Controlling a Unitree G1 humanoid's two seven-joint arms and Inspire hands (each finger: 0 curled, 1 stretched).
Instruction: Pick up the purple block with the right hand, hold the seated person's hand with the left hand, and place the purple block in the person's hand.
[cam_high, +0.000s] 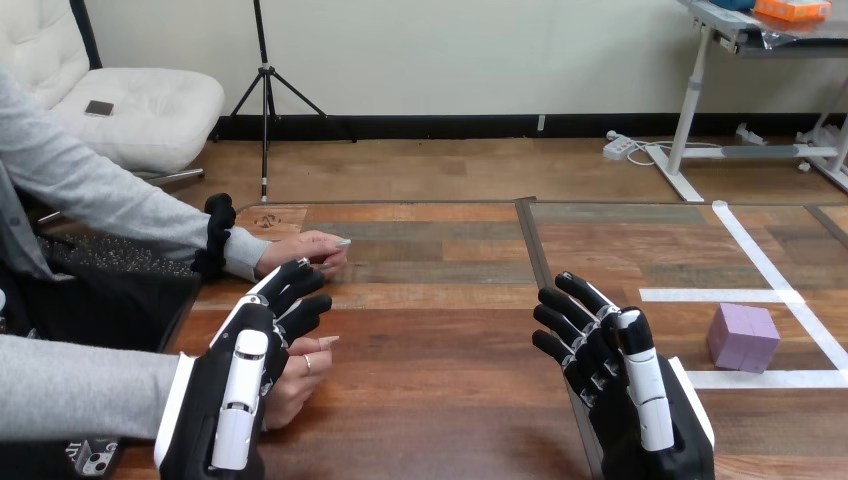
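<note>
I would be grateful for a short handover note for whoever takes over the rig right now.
Left robot hand: open, partly over the person's nearer hand, not curled round it.
Right robot hand: open, empty, left of the purple block, apart from it.
The purple block: on the table, untouched.
Done: nothing. Left: grasp block, hold the person's hand, place block in it.

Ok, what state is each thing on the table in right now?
Purple block: resting on the table, untouched.
Right hand: open, empty, apart from the block.
Left hand: open, above the person's nearer hand, no grip visible.
Person's nearer hand: loosely curled, partly hidden by the left hand.
Person's farther hand: loosely curled on the table, empty.
</note>
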